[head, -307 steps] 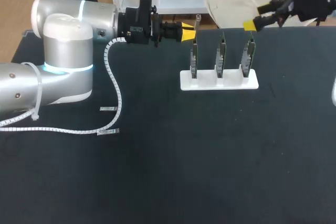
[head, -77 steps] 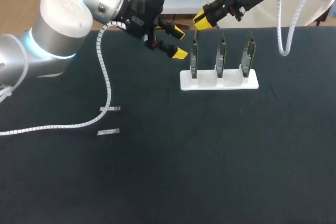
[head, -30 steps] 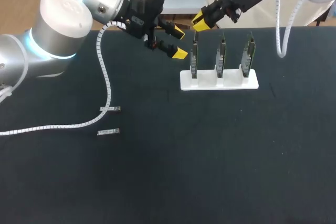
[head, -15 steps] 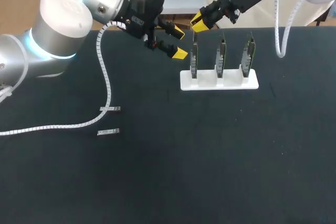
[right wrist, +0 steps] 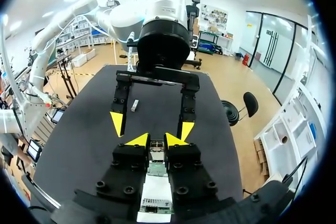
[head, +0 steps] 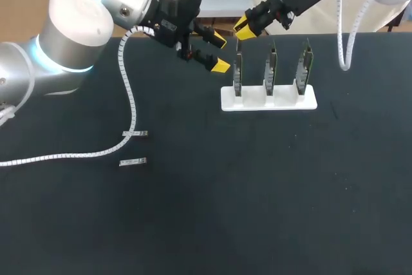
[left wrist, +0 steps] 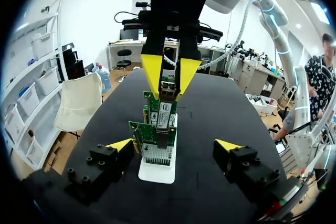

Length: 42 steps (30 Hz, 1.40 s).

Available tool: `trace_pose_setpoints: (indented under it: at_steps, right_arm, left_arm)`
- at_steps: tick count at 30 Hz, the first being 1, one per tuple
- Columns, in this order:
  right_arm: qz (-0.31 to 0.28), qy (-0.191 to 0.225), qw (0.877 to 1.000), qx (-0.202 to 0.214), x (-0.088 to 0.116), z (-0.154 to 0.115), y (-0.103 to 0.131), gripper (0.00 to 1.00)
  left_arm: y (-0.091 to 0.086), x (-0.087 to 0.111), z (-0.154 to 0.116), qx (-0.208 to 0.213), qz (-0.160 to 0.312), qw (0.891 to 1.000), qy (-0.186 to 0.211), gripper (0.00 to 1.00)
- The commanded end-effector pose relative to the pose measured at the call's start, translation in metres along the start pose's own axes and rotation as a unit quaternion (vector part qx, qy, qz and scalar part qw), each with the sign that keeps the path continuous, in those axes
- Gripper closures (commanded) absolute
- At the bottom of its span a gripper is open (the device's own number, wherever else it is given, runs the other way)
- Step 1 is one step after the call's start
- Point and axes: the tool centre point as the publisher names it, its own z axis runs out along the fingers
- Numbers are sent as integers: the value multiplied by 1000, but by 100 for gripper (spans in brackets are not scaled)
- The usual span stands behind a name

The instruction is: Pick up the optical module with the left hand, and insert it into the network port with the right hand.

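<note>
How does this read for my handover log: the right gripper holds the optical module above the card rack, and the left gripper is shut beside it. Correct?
Not quite: the left gripper is open and empty, as the left wrist view shows. The rest stands: the right gripper holds the optical module above the card rack.

The surface (head: 257,191) is showing black, the rack (head: 268,98) white, its three cards (head: 271,69) green. The left end effector (head: 219,53) and right end effector (head: 243,27) are wearing yellow tips on black bodies; the optical module (right wrist: 156,150) is showing silver.
</note>
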Motion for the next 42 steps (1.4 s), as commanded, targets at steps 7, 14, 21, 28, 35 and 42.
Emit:
trace_pose_setpoints:
  at_steps: [7, 14, 21, 28, 35, 42]
  right_arm:
    - [-6, -13, 1000, 14, -2, -3, 2, 100]
    - [-6, -7, 1000, 11, 2, 0, 4, 100]
    - [-5, -6, 1000, 13, 4, 1, 5, 100]
    - [-7, -7, 1000, 22, 5, 2, 4, 100]
    - [-6, -6, 1000, 23, 6, 4, 4, 100]
    - [-10, -16, 999, 27, -1, 0, 4, 100]
  left_arm:
    - [2, -1, 0, 3, 0, 1000, 2, 0]
    - [2, -1, 0, 3, 0, 1000, 2, 0]
    - [2, -1, 0, 3, 0, 1000, 2, 0]
    - [2, -1, 0, 3, 0, 1000, 2, 0]
    - [2, -1, 0, 3, 0, 1000, 2, 0]
    - [2, -1, 0, 3, 0, 1000, 2, 0]
